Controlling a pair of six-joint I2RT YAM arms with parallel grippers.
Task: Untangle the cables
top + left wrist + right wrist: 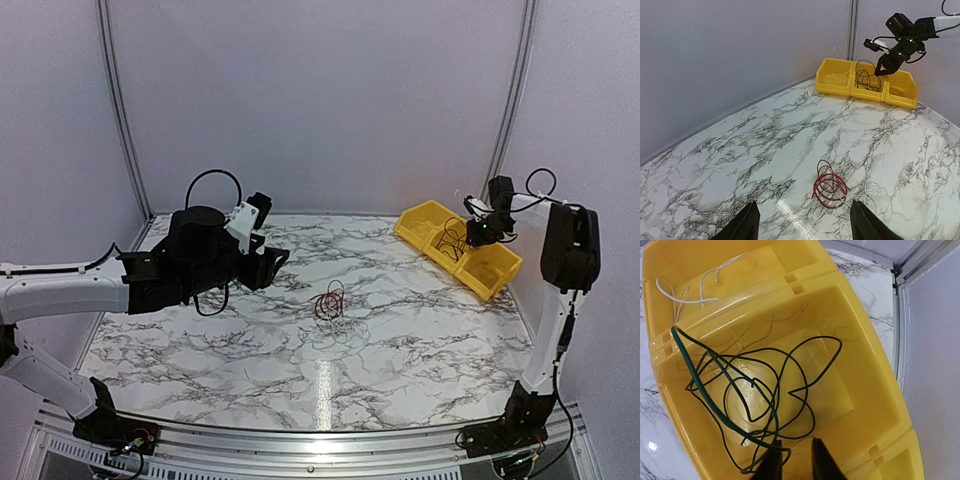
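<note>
The left end effector [804, 215] is hovering above the marble bench [740, 150], jaws wide and empty, near a red cable [830, 186] lying coiled at mid-bench. The right end effector [794, 452] is hanging, jaws narrowly parted, over the yellow bin's [875, 390] middle compartment, where a dark cable [705, 395] is lying looped.

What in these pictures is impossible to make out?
- Right wrist view: whether the right pincer pinches the dark cable; its finger covers where they meet.
- Left wrist and top views: how the red coil and pale wires interlace; strands too thin.
</note>
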